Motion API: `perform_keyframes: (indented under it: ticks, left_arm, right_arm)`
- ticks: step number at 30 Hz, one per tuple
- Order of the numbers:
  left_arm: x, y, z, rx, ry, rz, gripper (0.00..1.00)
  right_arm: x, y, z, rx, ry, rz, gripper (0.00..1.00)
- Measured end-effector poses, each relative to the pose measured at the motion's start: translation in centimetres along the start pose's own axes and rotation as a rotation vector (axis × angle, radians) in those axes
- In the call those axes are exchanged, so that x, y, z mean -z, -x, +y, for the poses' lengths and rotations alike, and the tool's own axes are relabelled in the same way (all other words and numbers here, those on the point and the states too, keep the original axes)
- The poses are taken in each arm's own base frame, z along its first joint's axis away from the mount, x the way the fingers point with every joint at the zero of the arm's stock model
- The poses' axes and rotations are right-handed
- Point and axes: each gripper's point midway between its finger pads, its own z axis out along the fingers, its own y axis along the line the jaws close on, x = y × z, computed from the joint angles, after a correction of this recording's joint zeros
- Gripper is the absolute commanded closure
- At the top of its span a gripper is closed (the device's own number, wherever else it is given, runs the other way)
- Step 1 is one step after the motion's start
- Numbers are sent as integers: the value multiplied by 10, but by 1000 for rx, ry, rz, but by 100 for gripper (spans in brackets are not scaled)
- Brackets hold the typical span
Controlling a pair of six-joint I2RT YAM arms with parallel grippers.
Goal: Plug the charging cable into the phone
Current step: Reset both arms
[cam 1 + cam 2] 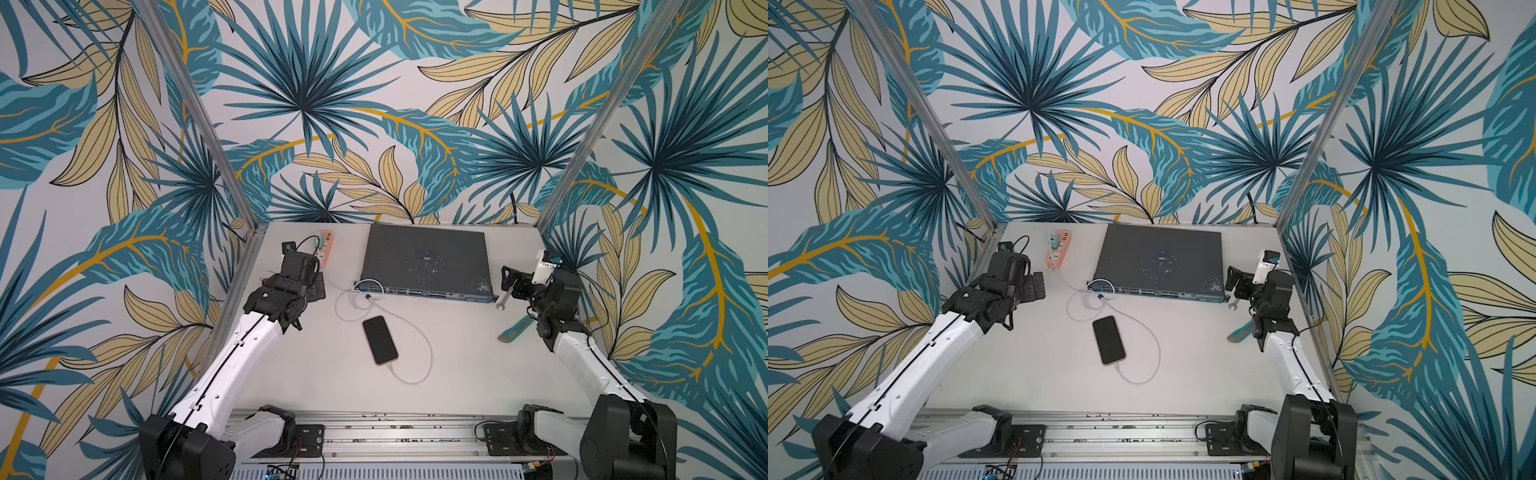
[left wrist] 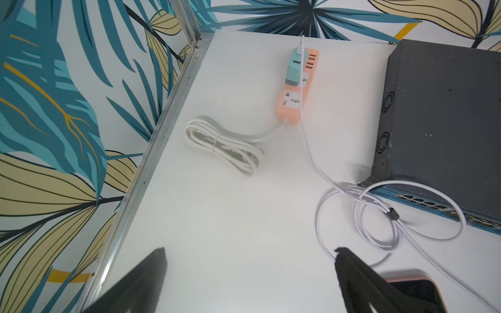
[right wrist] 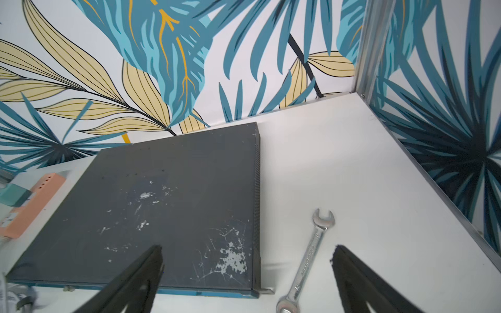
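Both your jaws gape wide, empty; switch box (image 1: pixel 424 257) far of the phone (image 1: pixel 380 340), charging cable (image 2: pixel 385 210) looping between, wrench (image 1: pixel 501 300) right.

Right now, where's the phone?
In both top views the phone lies screen-up near the middle of the table, in front of the switch. The cable loops past its right side to its near end.

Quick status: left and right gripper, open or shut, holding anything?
Left gripper: open, holding nothing.
Right gripper: open, holding nothing.
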Motion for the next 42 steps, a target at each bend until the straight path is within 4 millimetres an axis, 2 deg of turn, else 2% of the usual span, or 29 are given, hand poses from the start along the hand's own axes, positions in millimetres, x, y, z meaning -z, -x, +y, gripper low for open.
perform_keyframes:
  ticks: [3,8,13,19,22,31,35,40,42]
  left_arm:
    - [-11,-5,3,-13,10,-34,0]
    - [-24,-5,11,-7,15,-106,0]
    - [-42,-7,22,35,25,-162,0]
    - [-72,-26,42,82,45,-177,0]
    - [-86,-32,46,81,40,-194,0]
    - [-126,-51,16,-3,-99,-288,0]
    - [-130,-48,-1,-43,-187,-358,0]
    - [-137,-59,-15,-89,-258,-375,0]
    - [-134,-53,-19,-96,-278,-402,0]
  right_arm:
    - [3,-19,-12,41,-42,-35,0]
    - [4,-20,-22,119,-85,-130,0]
    - [2,-36,-26,140,-88,-170,0]
    - [-1,-42,-28,146,-79,-222,0]
    - [2,-42,-27,149,-75,-250,0]
    - [10,-45,-25,156,-61,-307,0]
    - [12,-38,-21,165,-46,-338,0]
    - [12,-38,-19,171,-35,-338,0]
    - [11,-38,-16,183,-14,-336,0]
